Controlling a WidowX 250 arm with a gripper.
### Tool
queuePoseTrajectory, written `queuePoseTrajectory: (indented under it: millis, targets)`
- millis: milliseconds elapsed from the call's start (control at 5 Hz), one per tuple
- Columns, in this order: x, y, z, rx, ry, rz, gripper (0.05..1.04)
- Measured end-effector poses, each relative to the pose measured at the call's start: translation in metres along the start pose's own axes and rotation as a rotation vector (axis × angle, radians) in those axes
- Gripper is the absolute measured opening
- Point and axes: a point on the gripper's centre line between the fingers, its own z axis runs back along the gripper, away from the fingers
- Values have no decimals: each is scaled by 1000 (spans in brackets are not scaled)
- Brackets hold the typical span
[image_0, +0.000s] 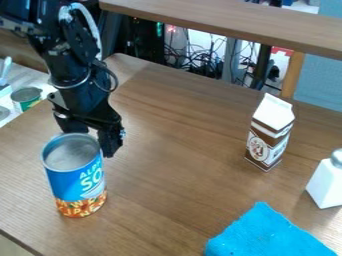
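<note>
One wooden tabletop (174, 195); black gripper (95, 137) at nine o'clock, how open or holding what I can't tell; blue cloth (267, 234) at five; soup can (75, 177) at eight, right by the gripper; gable-top carton (269, 134) at three; white shaker (327, 184) at four.

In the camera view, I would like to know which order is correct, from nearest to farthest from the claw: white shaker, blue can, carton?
1. Blue can: left side, just in front of the claw.
2. Carton: standing right of centre.
3. White shaker: at the right edge.
</note>
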Motion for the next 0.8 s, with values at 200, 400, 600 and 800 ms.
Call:
queuePoseTrajectory:
  millis: [200,400,600,800]
  targets:
    - [26,-1,10,-29,-45,17,1001]
    - [63,-7,47,-94,-103,36,1001]
    - [84,-17,92,-169,-96,22,1001]
    - [83,-20,136,-185,-22,0,1001]
